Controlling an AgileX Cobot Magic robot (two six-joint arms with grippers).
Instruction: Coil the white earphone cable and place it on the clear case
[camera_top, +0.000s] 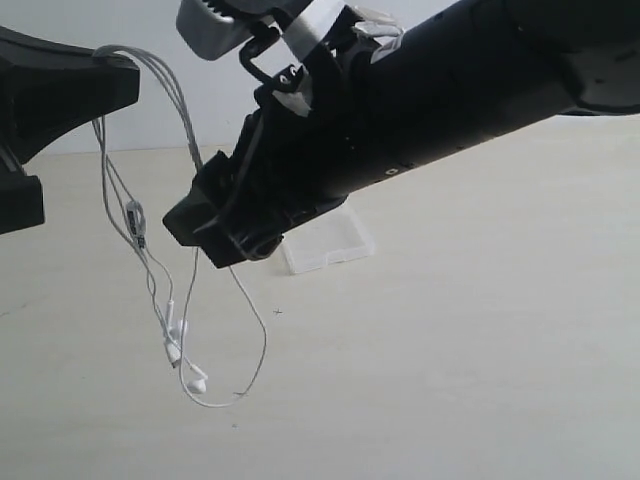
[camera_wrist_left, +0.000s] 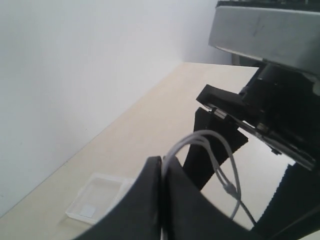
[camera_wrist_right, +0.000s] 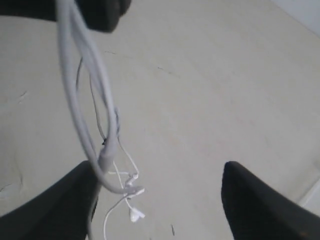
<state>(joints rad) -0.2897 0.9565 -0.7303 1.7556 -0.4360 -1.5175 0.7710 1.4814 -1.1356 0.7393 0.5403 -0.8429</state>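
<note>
White earphone cable (camera_top: 136, 220) in left end effector (camera_wrist_left: 162, 165), R arm (camera_top: 450, 90) part-blocking clear case (camera_top: 335, 245)

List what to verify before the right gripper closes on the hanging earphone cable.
1. Left gripper shut on the white earphone cable: ok.
2. Right gripper open: ok.
3. Cable centred between the right jaws: not ok, it hangs beside one finger.
4. Earbuds off the table: cannot tell.
5. Cable coiled: not ok, it hangs in loose loops.
6. Clear case bare where visible: ok.
</note>
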